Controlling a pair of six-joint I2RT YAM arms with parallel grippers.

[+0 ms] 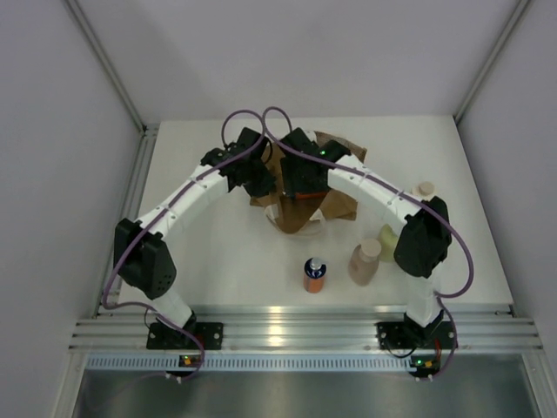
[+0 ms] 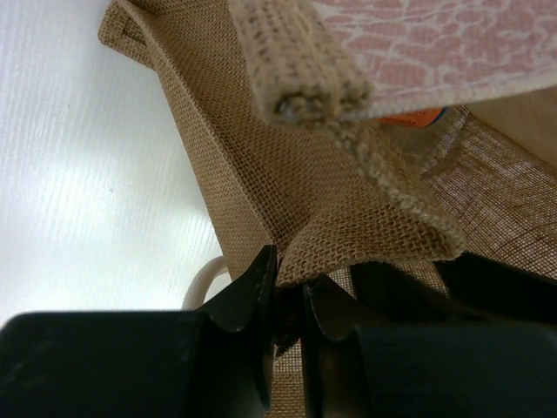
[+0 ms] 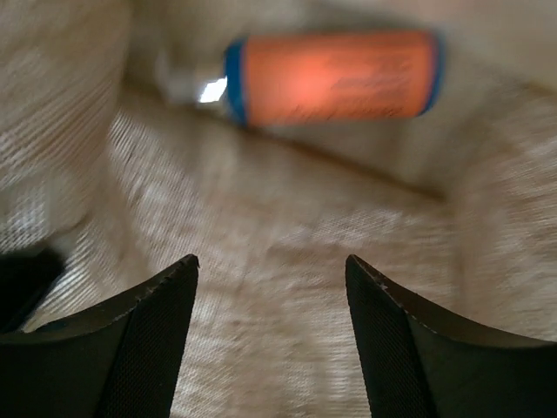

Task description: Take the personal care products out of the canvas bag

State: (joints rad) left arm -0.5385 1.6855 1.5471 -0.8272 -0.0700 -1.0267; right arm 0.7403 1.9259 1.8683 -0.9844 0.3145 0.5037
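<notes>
The tan canvas bag (image 1: 341, 202) lies at mid-table with both grippers at its mouth. My left gripper (image 1: 258, 181) is shut on the bag's woven edge (image 2: 348, 235), holding it up. A white handle (image 2: 202, 280) loops beside the jaws. My right gripper (image 3: 271, 266) is open inside the bag, with nothing between its fingers. An orange bottle with a blue cap (image 3: 335, 77) lies on its side on the fabric ahead of it. Out on the table stand another orange bottle (image 1: 314, 275), a pinkish-beige one (image 1: 364, 262), a yellow-green one (image 1: 389, 237) half behind the right arm, and a cream one (image 1: 425, 189).
The white table is walled by pale panels left, right and back. An aluminium rail (image 1: 296, 331) runs along the near edge by the arm bases. The standing bottles cluster near the right arm's elbow (image 1: 422, 239).
</notes>
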